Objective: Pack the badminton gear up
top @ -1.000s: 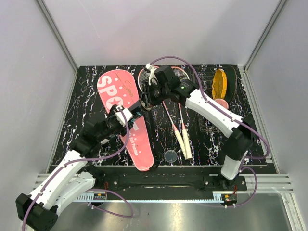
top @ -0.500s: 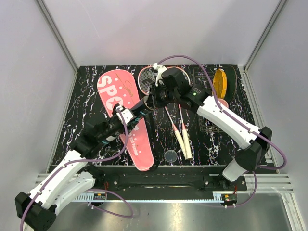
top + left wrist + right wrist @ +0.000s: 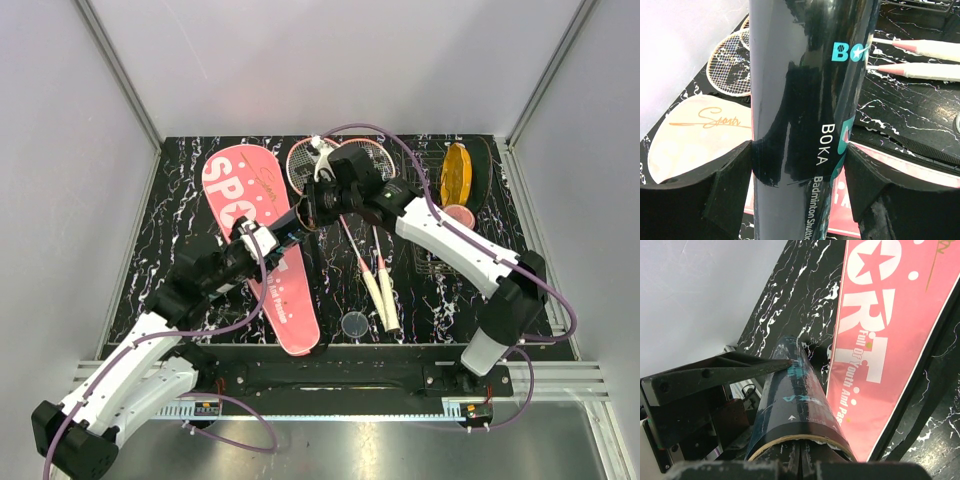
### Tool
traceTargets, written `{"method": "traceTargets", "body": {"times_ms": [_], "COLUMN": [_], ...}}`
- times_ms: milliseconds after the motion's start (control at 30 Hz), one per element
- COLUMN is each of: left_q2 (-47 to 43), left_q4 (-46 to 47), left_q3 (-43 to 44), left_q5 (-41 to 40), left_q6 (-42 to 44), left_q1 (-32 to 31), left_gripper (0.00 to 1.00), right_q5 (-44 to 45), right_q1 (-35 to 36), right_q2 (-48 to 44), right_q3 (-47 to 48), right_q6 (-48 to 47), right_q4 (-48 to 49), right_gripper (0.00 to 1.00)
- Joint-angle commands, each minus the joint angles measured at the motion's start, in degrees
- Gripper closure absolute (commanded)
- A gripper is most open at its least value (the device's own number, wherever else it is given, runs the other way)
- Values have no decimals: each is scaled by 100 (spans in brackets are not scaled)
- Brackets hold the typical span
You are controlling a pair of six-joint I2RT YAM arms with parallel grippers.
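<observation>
One black tube (image 3: 805, 75), axis far-right; left jaws clamp it, right jaws closed, perhaps inside.

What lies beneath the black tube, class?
The pink SPORT cover lies below the black tube, which the left gripper clamps. The tube hides the strip of cover directly behind it.

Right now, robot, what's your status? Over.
Left tool clamps black tube. Right tool shut at its mouth. Rackets lie aside.
</observation>
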Motion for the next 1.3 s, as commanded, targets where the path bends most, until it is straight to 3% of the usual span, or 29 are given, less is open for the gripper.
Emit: {"method": "traceTargets", "body": {"times_ms": [0, 100, 233, 333, 500, 567, 633, 833, 967, 1200, 1233, 1267], "left_q2": [-111, -111, -120, -120, -102, -120, -111, -76, -76, -94, -94, -102], "left_q4": [986, 986, 950, 924, 933, 933, 933, 994, 1021, 986, 959, 950], "left_q3": [152, 151, 151, 151, 151, 151, 151, 160, 169, 134, 134, 134], "left_q5": [403, 324, 297, 262, 332, 368, 438, 772, 772, 430, 368, 246], "left_q6": [-247, -212, -177, -151, -150, -159, -159, -273, -317, -186, -151, -133], "left_q1": [-120, -111, -120, -111, -120, -120, -120, -129, -137, -173, -164, -172], "left_gripper": [100, 100, 100, 100, 100, 100, 100, 100, 100, 100, 100, 100], "right_q5": [231, 557, 750, 794, 760, 672, 349, -715, -1069, -331, -183, -112], "right_q1": [160, 63, -25, -78, -87, -87, -87, -60, -34, -411, -551, -605], "right_q2": [-24, -367, -815, -1035, -1185, -1133, -931, 17, 616, -419, -716, -858], "right_q3": [24, 33, -20, -29, -64, -38, 32, -143, -2, -310, -397, -450], "right_q6": [-119, -382, -567, -717, -805, -805, -717, 64, 320, -153, -207, -277], "right_q4": [64, -209, -446, -692, -789, -754, -606, 632, 767, 301, 126, 46], "right_gripper": [100, 98, 79, 76, 84, 96, 100, 100, 100, 100, 97, 85]}}
